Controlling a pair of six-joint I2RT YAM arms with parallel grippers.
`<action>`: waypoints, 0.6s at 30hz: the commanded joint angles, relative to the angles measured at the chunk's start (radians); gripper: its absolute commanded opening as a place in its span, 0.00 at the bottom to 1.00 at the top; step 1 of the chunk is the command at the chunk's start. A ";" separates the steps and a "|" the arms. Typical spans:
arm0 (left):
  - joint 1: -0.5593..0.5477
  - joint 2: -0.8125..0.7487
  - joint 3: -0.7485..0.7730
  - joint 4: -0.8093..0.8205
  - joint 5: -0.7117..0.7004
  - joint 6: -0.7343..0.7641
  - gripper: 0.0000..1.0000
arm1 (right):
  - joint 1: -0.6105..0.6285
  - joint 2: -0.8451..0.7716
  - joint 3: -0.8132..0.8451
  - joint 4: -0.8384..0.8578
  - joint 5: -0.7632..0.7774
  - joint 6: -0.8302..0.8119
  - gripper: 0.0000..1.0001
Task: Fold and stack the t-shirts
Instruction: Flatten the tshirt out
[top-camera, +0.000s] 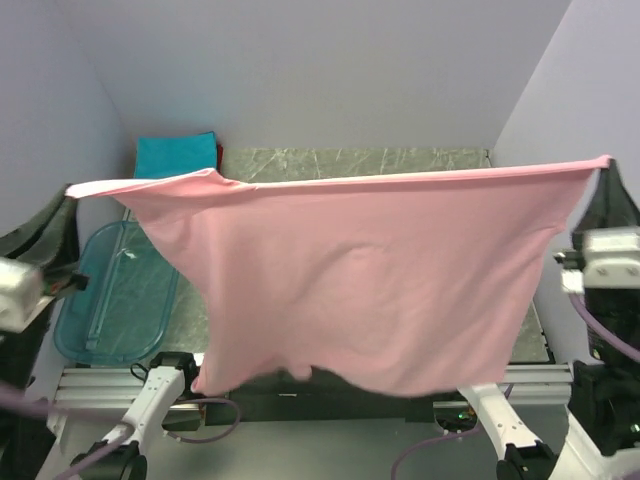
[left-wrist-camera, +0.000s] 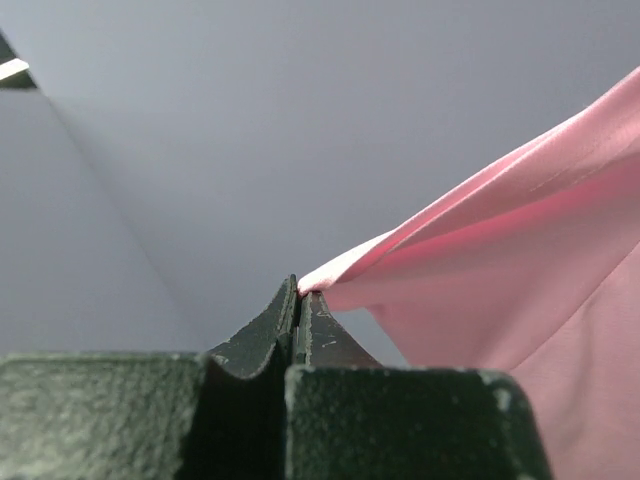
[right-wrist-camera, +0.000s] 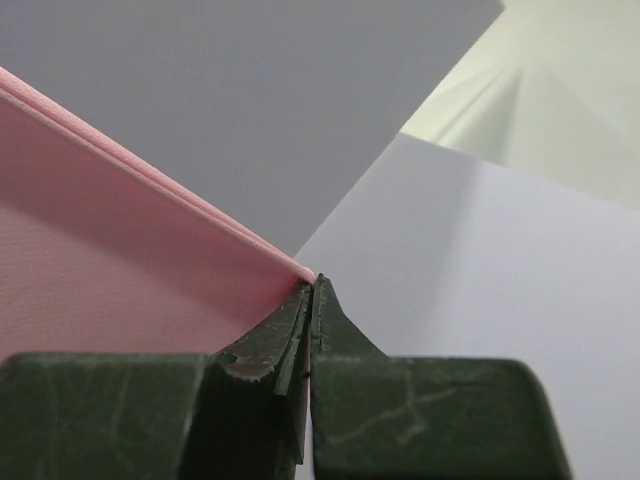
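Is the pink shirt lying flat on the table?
No, the pink shirt hangs stretched between the left gripper and right gripper.

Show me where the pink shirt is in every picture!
Top external: the pink t-shirt fills the middle, stretched in the air between the left gripper and the right gripper.
Left wrist: pink t-shirt on the right, its corner pinched at the gripper's tips.
Right wrist: pink t-shirt on the left, its corner pinched likewise.
Shared landmark: the shirt's tight top edge, running from one pinch to the other.
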 joint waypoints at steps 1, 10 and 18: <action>0.010 -0.018 -0.192 -0.094 -0.004 0.084 0.01 | -0.006 0.025 -0.114 0.017 0.026 -0.054 0.00; 0.010 -0.067 -0.857 0.006 0.101 0.146 0.01 | -0.004 -0.015 -0.791 0.057 -0.103 -0.137 0.00; -0.013 0.338 -1.064 0.322 0.044 0.103 0.00 | -0.004 0.358 -0.979 0.383 -0.102 -0.185 0.00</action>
